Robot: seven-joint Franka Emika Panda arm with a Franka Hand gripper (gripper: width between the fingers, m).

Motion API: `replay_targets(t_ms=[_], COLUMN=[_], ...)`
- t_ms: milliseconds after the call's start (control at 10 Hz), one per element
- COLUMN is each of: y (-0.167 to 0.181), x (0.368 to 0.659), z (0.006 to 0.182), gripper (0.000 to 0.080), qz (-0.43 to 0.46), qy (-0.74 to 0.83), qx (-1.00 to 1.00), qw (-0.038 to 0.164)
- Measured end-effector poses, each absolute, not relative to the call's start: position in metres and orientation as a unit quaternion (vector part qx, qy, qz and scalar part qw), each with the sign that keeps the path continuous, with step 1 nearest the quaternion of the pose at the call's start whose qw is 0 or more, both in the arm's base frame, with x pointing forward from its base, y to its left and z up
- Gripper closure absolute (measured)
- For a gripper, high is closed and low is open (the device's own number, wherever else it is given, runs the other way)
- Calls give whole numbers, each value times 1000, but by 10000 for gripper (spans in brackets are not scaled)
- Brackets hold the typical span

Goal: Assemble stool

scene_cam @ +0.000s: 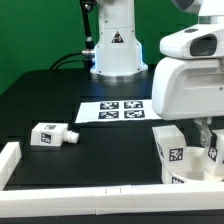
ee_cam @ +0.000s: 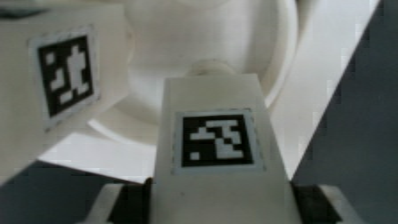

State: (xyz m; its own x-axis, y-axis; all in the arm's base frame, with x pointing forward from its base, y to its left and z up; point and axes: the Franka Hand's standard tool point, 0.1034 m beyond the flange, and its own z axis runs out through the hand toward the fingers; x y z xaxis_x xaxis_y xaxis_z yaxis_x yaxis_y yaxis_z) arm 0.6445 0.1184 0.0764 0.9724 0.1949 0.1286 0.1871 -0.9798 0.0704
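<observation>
One seat (ee_cam: 276,45) and three legs are counted. The first leg (ee_cam: 222,130) is clasped by the gripper (ee_cam: 222,205); the second leg (ee_cam: 63,70) is seen just beside it, the third leg (scene_cam: 45,133) well apart.

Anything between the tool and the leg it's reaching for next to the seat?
Nothing visible. In the wrist view the leg sits inside the tool, between its fingers, tag facing the camera, with the seat disc just behind it. The fingers are closed on it.
</observation>
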Motion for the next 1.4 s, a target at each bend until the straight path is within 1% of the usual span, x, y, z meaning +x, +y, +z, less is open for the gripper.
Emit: replay_targets(t_ms=[200, 500, 600, 900, 1000, 1100, 1300, 1400], y=[117, 113, 111, 110, 109, 105, 111, 109], x=[644, 641, 640, 640, 639, 638, 635, 634], z=[76, 75, 75, 75, 75, 75, 72, 72], gripper=[465, 465, 465, 465, 465, 465, 464, 464], qz=[69, 65, 60, 59, 56, 51, 43, 44], qy=[25, -276, -324, -398, -459, -538, -712, -740], qx=[997, 959, 944, 916, 887, 841, 699, 670], qw=[25, 7, 4, 0, -6, -15, -43, -52])
